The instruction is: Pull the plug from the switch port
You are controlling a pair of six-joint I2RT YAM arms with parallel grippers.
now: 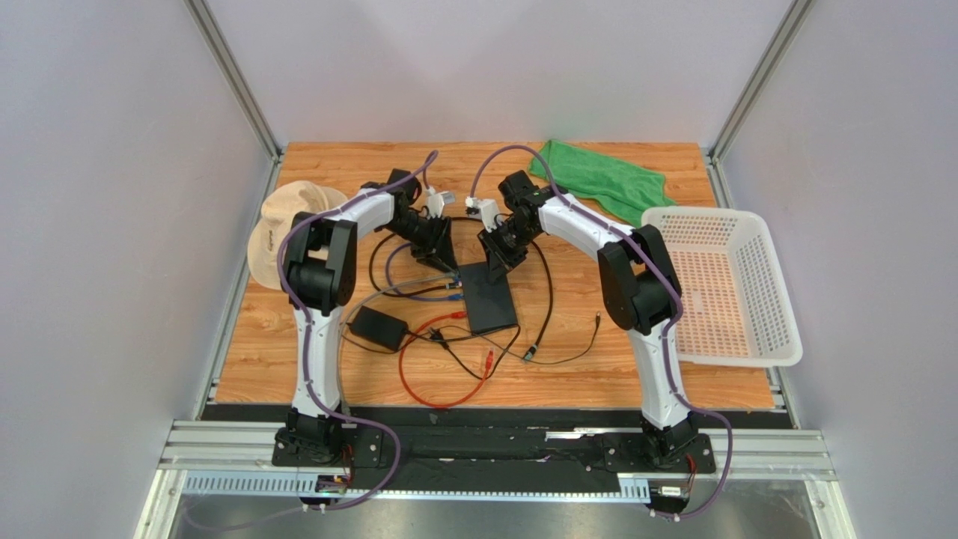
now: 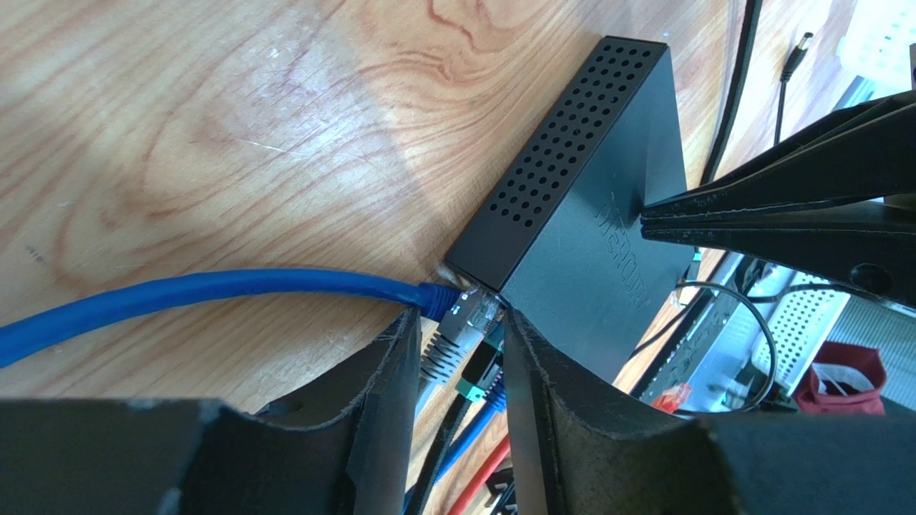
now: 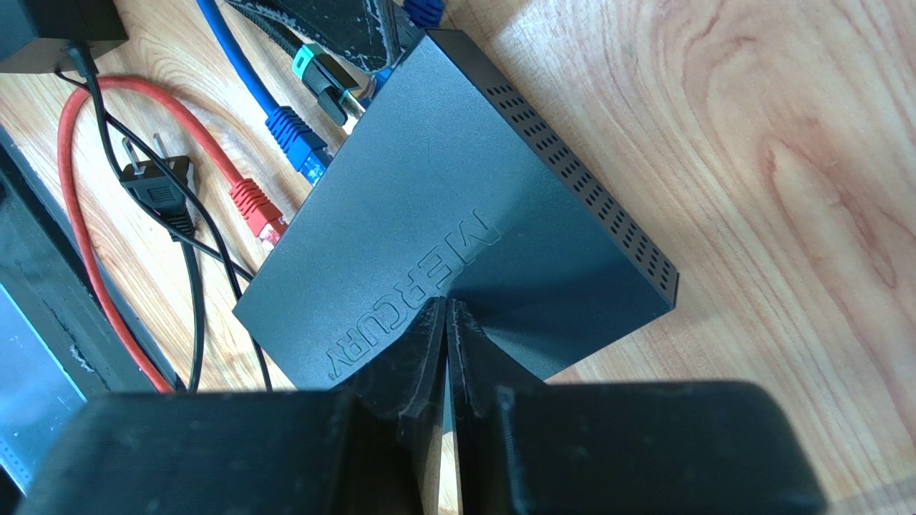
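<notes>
The flat black rectangular switch box (image 1: 491, 301) lies mid-way across the wooden counter (image 1: 675, 382), its port edge facing left toward the loose cables. The left hand (image 2: 460, 322) is spread, with one finger (image 2: 389, 370) on each side of the grey plug with a teal collar (image 2: 464, 330). This plug is seated in the port edge, just beside a thick blue cable (image 2: 161, 300). The plugs hide the socket itself, and no pad contact with the plug can be seen. The right hand (image 3: 446, 333) has its fingers pressed together and pinches nothing; its tips rest on the switch lid next to the printed lettering. The step in hand appears to be closing on the plug. The fingers should clamp the rigid plug body, not the cable behind it. The pull should run straight out along the plug's axis, level with the counter. Any latch tab is not visible and may need to be pressed. Downward pressure from the right hand should stop the box sliding. A blue plug (image 3: 301, 134) and a red plug (image 3: 256, 206) lie just beside the same edge and could snag.
</notes>
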